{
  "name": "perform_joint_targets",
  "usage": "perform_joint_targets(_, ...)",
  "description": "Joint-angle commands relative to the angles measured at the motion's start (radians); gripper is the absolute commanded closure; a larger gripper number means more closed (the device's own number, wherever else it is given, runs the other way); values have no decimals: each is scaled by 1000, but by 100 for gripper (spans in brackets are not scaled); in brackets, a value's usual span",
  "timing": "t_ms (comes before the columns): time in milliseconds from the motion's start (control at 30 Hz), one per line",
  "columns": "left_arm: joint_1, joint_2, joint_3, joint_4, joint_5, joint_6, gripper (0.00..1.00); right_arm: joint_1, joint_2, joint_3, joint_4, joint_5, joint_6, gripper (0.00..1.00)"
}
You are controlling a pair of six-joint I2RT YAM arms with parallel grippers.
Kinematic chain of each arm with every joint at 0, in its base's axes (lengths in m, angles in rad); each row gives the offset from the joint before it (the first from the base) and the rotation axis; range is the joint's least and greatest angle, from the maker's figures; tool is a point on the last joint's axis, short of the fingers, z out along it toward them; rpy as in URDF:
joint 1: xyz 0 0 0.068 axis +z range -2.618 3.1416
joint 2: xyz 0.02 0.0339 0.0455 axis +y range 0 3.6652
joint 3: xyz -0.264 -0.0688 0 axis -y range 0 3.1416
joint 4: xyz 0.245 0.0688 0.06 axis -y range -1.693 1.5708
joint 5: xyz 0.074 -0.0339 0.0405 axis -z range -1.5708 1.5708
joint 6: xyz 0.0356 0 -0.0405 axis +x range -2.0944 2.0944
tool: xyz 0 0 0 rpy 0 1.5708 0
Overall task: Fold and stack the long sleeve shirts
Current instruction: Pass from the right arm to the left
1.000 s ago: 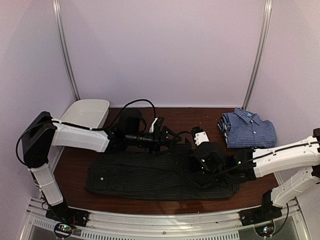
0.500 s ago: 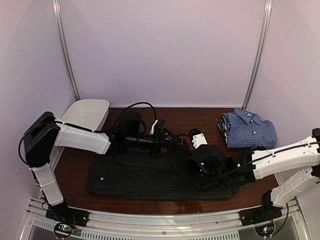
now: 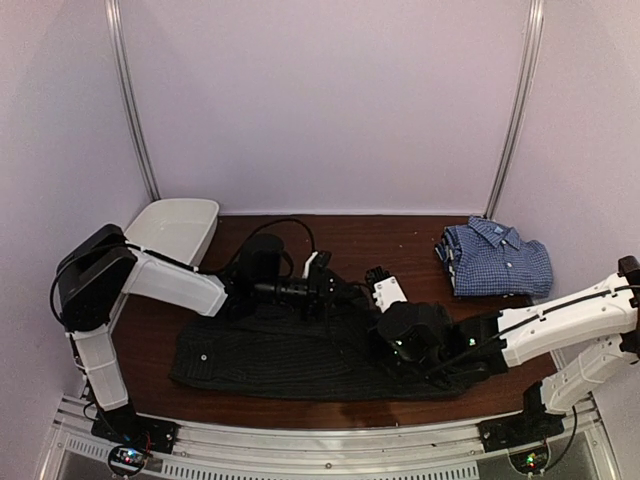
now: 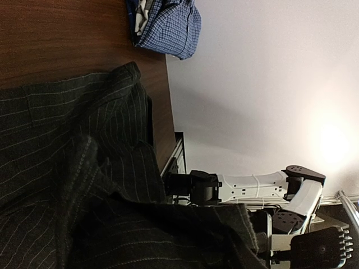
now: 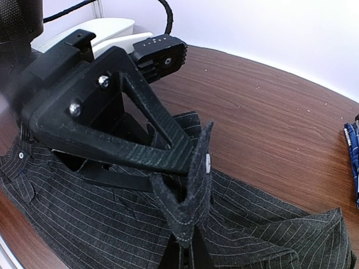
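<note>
- left pincer (image 3: 335,290) just slid in, jaws narrowing, can't tell if it grips yet
- right pincer (image 5: 182,246) stays clenched on black shirt (image 3: 270,355); fold's coming, I'd guess

Noted: the left gripper's (image 5: 189,161) fingertips are buried behind a raised fold of the black pinstriped shirt (image 5: 101,235), so its grip is unreadable; the right gripper (image 5: 182,249) is cropped at its wrist view's lower edge, and the checked shirt (image 5: 352,151) at its right edge.
</note>
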Motion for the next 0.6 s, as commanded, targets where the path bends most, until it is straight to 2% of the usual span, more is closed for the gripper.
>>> perform_joint_targets(0, -3, 12, -12, 100, 29, -24, 57, 16, 9, 12, 12, 45, -20, 100)
perform_joint_targets(433, -1, 12, -26, 130, 36, -37, 88, 27, -7, -10, 3, 25, -30, 100)
perform_joint_targets(567, 2, 4, -16, 121, 40, -15, 100, 28, -37, -34, 8, -23, -31, 88)
